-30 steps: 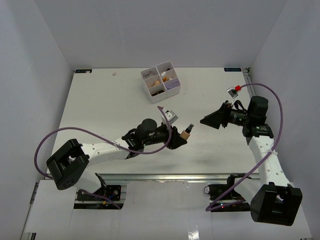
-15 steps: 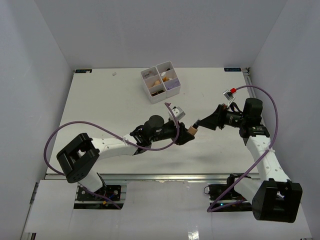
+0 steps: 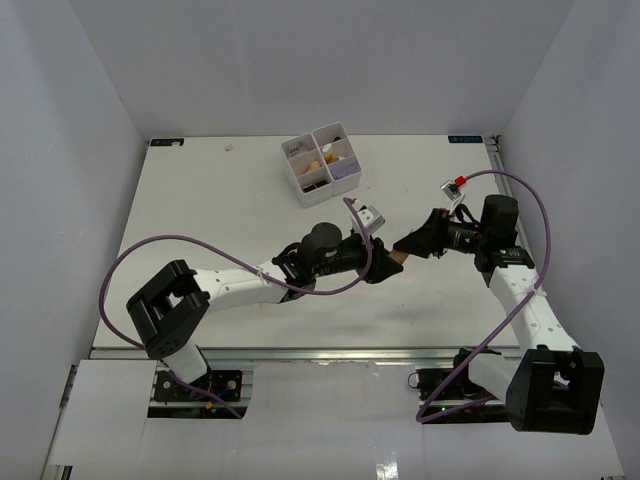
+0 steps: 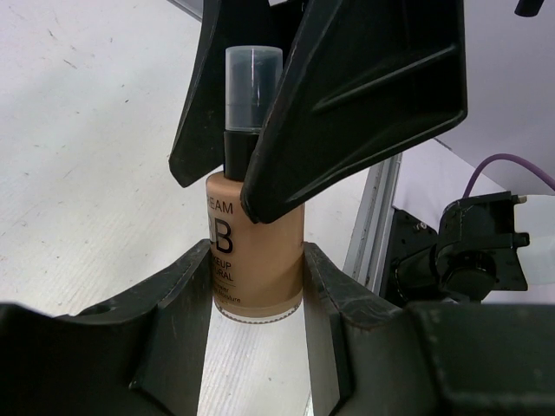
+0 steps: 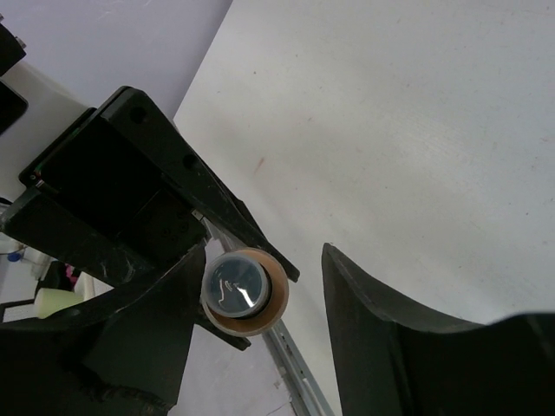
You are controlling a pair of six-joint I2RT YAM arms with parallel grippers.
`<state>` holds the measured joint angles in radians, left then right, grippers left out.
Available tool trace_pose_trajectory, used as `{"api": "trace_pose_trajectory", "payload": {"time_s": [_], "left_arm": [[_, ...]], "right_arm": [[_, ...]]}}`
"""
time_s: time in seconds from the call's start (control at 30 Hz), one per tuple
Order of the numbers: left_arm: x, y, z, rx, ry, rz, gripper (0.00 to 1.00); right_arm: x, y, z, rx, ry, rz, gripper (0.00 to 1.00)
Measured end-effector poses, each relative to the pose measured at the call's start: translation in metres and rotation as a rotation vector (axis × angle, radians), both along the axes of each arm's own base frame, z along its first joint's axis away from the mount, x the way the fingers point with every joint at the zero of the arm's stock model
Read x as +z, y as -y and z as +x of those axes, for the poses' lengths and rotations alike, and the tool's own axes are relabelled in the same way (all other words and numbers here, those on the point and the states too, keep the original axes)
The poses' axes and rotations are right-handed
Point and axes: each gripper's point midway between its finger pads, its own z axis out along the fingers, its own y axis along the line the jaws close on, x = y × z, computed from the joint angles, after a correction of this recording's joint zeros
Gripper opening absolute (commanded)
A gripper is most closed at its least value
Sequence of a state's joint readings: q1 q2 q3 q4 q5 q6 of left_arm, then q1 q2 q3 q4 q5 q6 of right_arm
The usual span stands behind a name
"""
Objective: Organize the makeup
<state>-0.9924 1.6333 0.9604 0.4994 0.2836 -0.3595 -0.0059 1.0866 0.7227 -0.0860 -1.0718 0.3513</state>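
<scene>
1. Two grippers meet at one bottle (image 4: 256, 260), which is held in the air above the table (image 3: 200, 220), right of its middle.
2. The left gripper (image 4: 257, 256) is clamped on the bottle's tan lower body, one finger on each side.
3. The right gripper (image 5: 260, 258) has its jaws apart, straddling the cap end. The bottle sits close against one finger, with a clear gap to the other.
4. The box (image 3: 336, 187) stands well apart, toward the table's far edge, with small items in its compartments.
</scene>
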Motion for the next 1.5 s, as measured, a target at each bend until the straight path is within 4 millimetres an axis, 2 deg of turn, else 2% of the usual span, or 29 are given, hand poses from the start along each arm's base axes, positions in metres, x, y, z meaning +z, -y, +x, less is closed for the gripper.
{"api": "trace_pose_trajectory", "payload": {"time_s": [0.13,0.23,0.37,0.5,0.7,0.87,0.93,1.1,1.17,1.27,1.5], "left_arm": [[-0.003,0.0,0.001,0.005,-0.004,0.009,0.05],[-0.008,0.001,0.001,0.007,-0.01,0.021,0.05],[-0.011,0.0,0.0,0.008,-0.012,0.035,0.06],[-0.013,-0.001,0.002,0.014,-0.004,0.043,0.07],[-0.013,-0.001,0.005,0.026,0.009,0.057,0.07],[-0.007,0.0,0.008,0.033,0.027,0.053,0.07],[-0.006,0.001,0.009,0.036,0.031,0.052,0.08],[-0.008,0.0,0.01,0.038,0.033,0.062,0.09],[-0.009,0.0,0.01,0.038,0.033,0.065,0.11],[-0.008,0.0,0.01,0.04,0.036,0.062,0.22],[-0.008,0.0,0.011,0.046,0.04,0.062,0.8]], "right_arm": [[0.0,0.0,0.0,0.006,0.008,-0.001,0.55],[0.0,0.0,0.0,0.009,0.015,-0.004,0.58],[-0.002,0.0,-0.001,0.012,0.027,-0.015,0.68],[-0.003,-0.004,-0.005,0.037,0.04,-0.033,0.69],[-0.004,-0.007,-0.005,0.05,0.066,-0.067,0.55],[-0.009,-0.006,-0.004,0.042,0.077,-0.108,0.52],[-0.01,-0.005,-0.004,0.042,0.081,-0.118,0.47],[-0.011,-0.005,-0.004,0.042,0.086,-0.131,0.25],[-0.011,-0.005,-0.005,0.044,0.087,-0.135,0.2],[-0.01,-0.005,-0.005,0.048,0.094,-0.14,0.16],[-0.007,-0.004,-0.006,0.059,0.14,-0.159,0.12]]}}
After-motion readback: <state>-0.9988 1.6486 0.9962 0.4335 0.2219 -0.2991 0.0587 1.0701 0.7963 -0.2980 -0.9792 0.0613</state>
